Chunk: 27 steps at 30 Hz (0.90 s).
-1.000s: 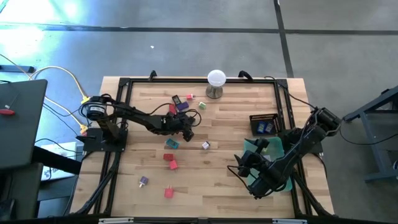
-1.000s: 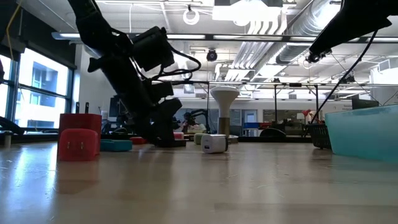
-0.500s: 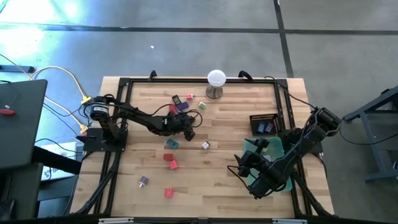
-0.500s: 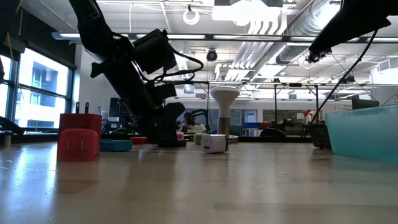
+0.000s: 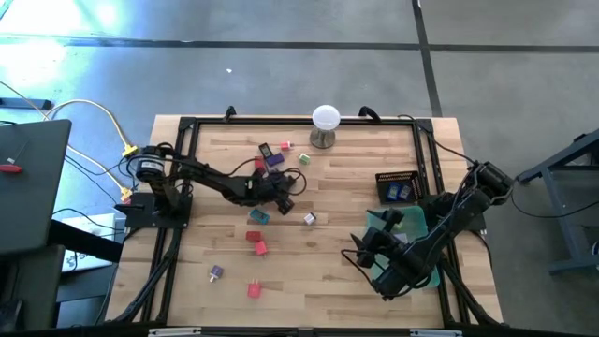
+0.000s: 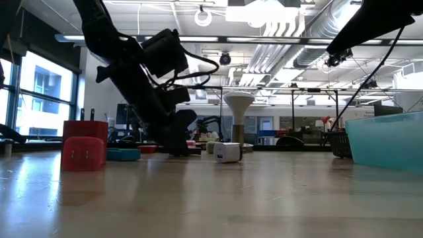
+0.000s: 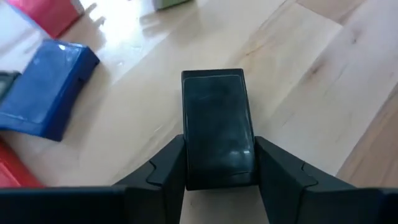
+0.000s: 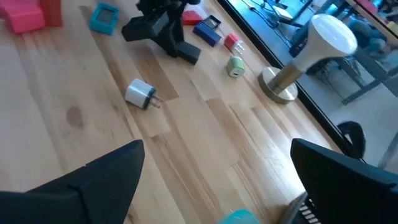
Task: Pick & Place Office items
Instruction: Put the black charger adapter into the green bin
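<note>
Small office items lie scattered on the wooden table [image 5: 337, 281]: red blocks [image 5: 256, 241], a teal piece [image 5: 257, 216], a purple one [image 5: 216, 272], a white plug-like piece [image 5: 309, 219] and a cluster at the far side [image 5: 273, 156]. My left gripper [image 5: 284, 195] is down at the table's middle, shut on a black block [image 7: 217, 118]. A blue block [image 7: 46, 87] lies beside it. My right gripper [image 5: 360, 253] hangs open above the table at the near right, holding nothing. My left gripper pinches the black block by its two long sides [image 7: 186, 163], at the end nearest the wrist, between its two fingers [image 7: 163, 171]. The fingers slant down from the table's left side and lie along the block. The block lies flat on the table.
A white ball on a metal stand [image 5: 325, 124] stands at the far edge. A translucent green tray [image 5: 415, 225] sits under my right arm, with a black basket [image 5: 397, 186] just beyond it. Bare wood lies between the white plug-like piece and the tray.
My left gripper has stayed in place at the black block. Its fingers have drawn closer together onto the block, and the wrist has rolled slightly. The items on the table lie where they were.
</note>
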{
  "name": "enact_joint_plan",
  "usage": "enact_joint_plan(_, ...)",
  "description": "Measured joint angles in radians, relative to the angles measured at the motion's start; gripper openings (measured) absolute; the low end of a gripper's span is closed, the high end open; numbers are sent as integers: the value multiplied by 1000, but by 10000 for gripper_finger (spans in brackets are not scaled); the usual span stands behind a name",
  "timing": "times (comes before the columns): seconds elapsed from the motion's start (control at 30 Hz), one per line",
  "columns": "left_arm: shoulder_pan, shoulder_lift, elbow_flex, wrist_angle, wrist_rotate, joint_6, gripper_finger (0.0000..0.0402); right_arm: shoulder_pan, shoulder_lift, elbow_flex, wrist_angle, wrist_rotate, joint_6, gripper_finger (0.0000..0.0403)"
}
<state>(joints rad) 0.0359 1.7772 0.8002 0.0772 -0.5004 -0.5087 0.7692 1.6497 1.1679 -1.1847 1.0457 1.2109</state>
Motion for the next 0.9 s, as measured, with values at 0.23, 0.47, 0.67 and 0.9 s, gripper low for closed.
enact_joint_plan(0.23, -91, -85, -4, 1, -34, 200, 148, 0, 0, 0, 188, 10, -255, 393)
enact_joint_plan(0.47, -250, -253, -4, 26, -44, 278, 156, 0, 5, 0, 492, 13, -646, 393)
enact_joint_plan(0.67, -398, -330, -2, 131, -18, 418, 154, -43, 5, 0, 725, -77, -895, 393)
enact_joint_plan(0.9, -501, -330, -2, 246, -14, 616, 154, -127, 6, 0, 949, -191, -1172, 393)
